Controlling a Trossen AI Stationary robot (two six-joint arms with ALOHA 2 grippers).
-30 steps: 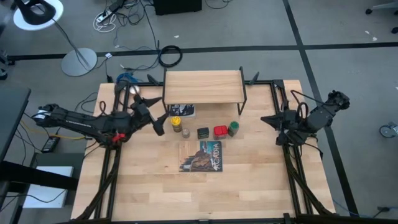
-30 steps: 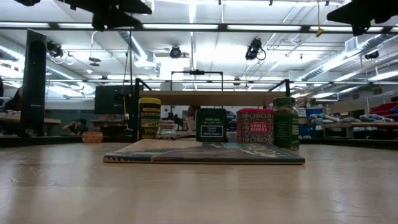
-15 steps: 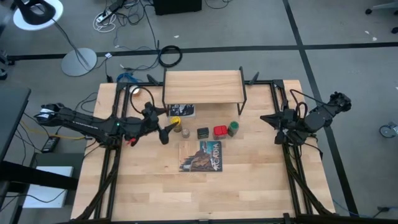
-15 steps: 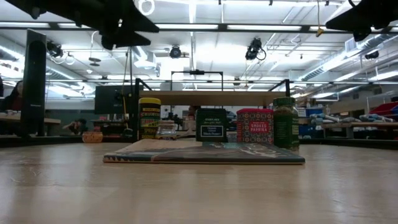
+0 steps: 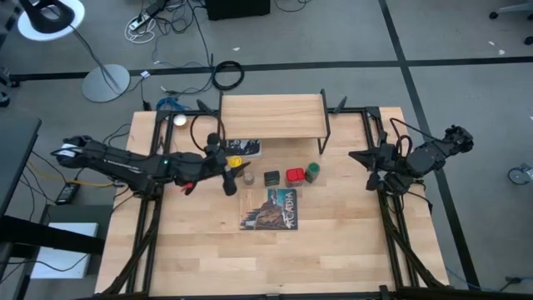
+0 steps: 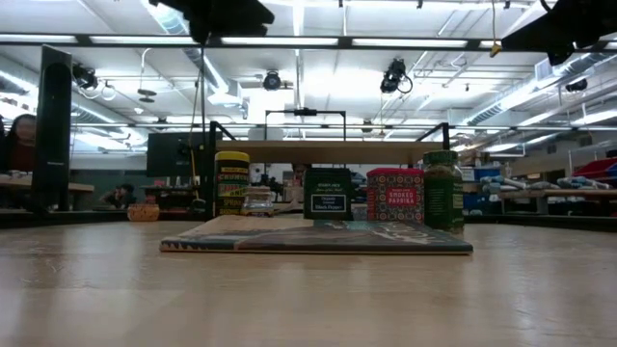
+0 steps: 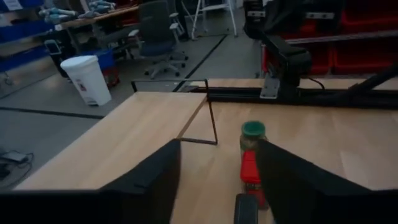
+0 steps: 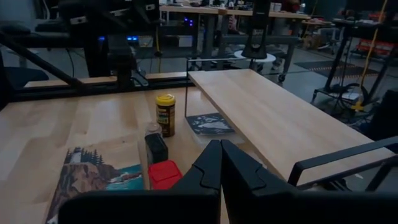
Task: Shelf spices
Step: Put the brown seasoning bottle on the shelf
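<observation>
The left gripper (image 5: 231,181) is hovering above the left end of the spice row, its fingers (image 7: 149,180) half open, closing and holding nothing. The right gripper (image 5: 360,158) is waiting at the right edge of the table, fingers pressed together and empty.

All five spices are standing on the table in front of the shelf (image 5: 271,116), not yet on it: the yellow jar (image 5: 236,161), the clear jar (image 5: 248,177), the black tin (image 5: 271,177), the red tin (image 5: 294,176) and the green jar (image 5: 312,172).

In my judgement the step is picking the clear jar. The left gripper should be coming down centred over it, with one finger passing between it and the yellow jar without knocking either.

In the left wrist view the clear jar is hidden, so the alignment is hard to judge. In the low view the gripper is cut off at the top edge.
</observation>
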